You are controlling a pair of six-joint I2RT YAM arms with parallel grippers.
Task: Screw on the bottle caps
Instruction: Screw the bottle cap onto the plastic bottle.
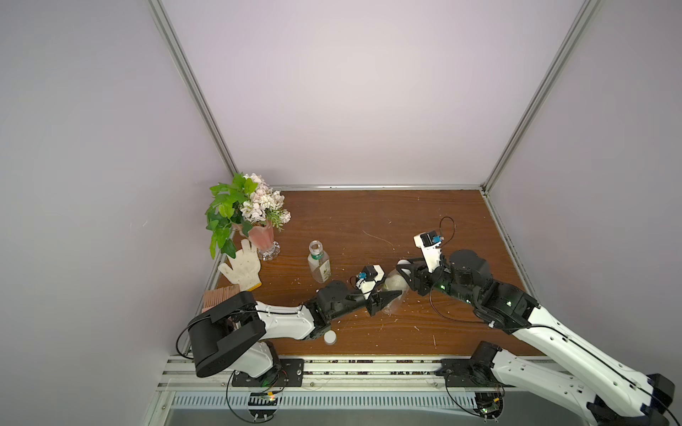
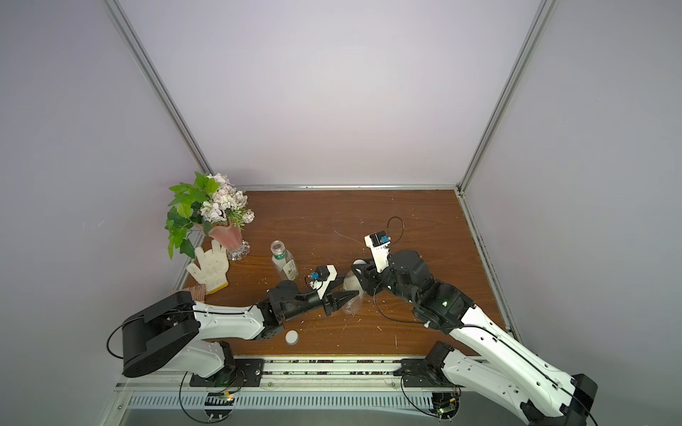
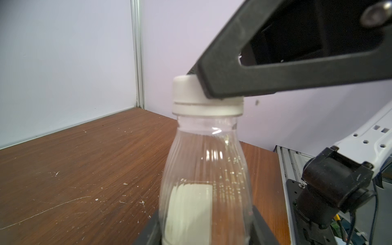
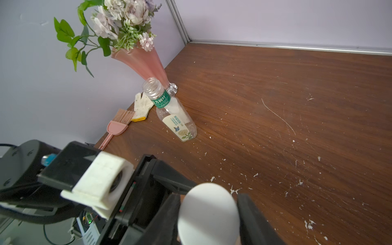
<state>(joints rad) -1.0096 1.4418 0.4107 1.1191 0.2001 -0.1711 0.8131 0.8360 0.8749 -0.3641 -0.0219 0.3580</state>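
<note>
The left end effector (image 1: 391, 297) grips the plain bottle (image 3: 203, 161), the right end effector (image 4: 209, 214) straddles its cap (image 3: 184, 91), grip unclear; next likely clamp and twist.

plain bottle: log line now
left gripper: holds plain bottle | right gripper: around cap, grip unclear | labelled bottle: uncapped | spare cap: on table

A robotics lab booth: blank walls (image 1: 332, 92) in aluminium framing (image 1: 196, 92) (two arms (image 1: 284, 321) bolted to a rail (image 1: 369, 369)).
</note>
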